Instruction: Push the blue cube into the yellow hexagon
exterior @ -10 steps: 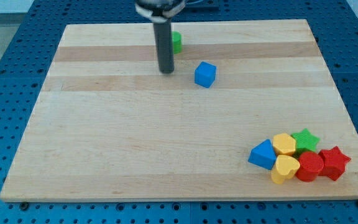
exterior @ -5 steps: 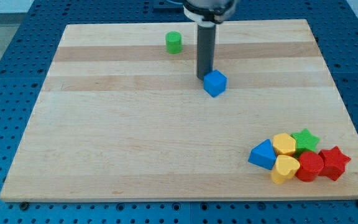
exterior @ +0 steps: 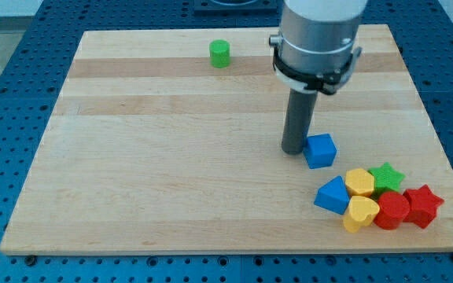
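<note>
The blue cube (exterior: pixel 320 150) sits on the wooden board (exterior: pixel 171 173) right of centre. My tip (exterior: pixel 293 149) stands at the cube's left side, touching or nearly touching it. The yellow hexagon (exterior: pixel 359 182) lies a little below and right of the cube, in a cluster at the view's bottom right, with a small gap between cube and hexagon.
The cluster also holds a blue triangle, a yellow heart (exterior: pixel 360 212), a green star (exterior: pixel 386 176), a red cylinder-like block (exterior: pixel 392 210) and a red star (exterior: pixel 422 206). A green cylinder (exterior: pixel 220 53) stands near the view's top.
My tip has moved down and to the right, pushing the blue cube from the upper middle of the board toward the cluster. The other blocks have not moved.
</note>
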